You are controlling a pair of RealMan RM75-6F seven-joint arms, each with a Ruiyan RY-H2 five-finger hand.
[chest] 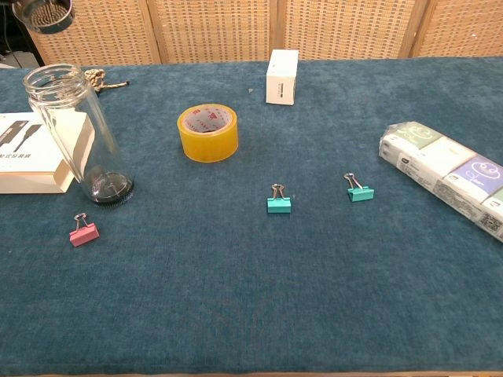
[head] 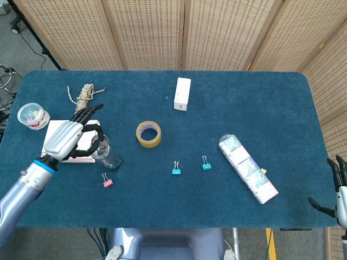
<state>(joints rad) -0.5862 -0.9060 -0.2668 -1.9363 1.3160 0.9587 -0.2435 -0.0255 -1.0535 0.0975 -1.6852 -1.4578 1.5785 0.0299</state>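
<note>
My left hand hovers over the flat white box with a round metal strainer in it. Its fingertips reach next to the mouth of the empty glass jar; I cannot tell whether they touch it. The jar stands upright in front of the flat box in the chest view. A dark rounded part at the chest view's top left is that strainer. My right hand hangs past the table's front right corner, fingers apart and empty.
A yellow tape roll lies mid-table, a small white carton behind it. A pink clip and two teal clips lie nearer. A tissue pack is at the right, a rope bundle and a small tub at the left.
</note>
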